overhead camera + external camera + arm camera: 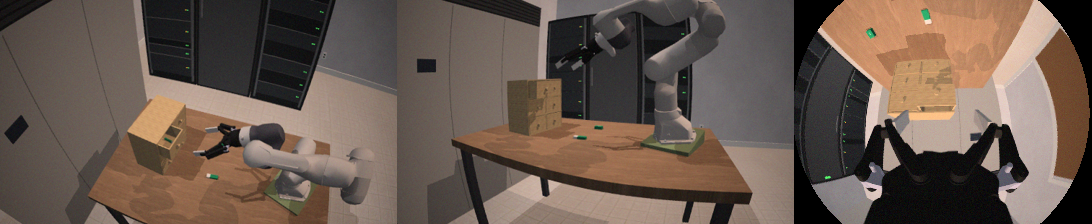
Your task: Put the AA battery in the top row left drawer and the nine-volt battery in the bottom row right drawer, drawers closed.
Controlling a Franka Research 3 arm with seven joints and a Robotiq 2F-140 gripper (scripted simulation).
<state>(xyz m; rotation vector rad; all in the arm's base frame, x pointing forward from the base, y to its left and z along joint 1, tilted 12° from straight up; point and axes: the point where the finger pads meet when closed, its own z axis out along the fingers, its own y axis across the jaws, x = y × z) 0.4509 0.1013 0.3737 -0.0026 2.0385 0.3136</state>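
The small wooden chest (159, 134) stands at the table's left side. Its top-row left drawer (171, 136) is pulled out, and a small green stick-shaped thing (167, 139), which looks like the AA battery, lies inside it. The chest also shows in the wrist view (923, 90). A small green block (598, 127), seemingly the nine-volt battery, lies on the table in front of the chest; the arm hides it in the top view. My gripper (204, 141) (567, 66) is open and empty. It hangs in the air in front of the chest, above the level of its top.
A white-and-green piece (212, 176) lies on the table nearer the front edge, also seen in the exterior view (579, 137). The robot's base stands on a green pad (675, 141) at the right. The other drawers look pushed in.
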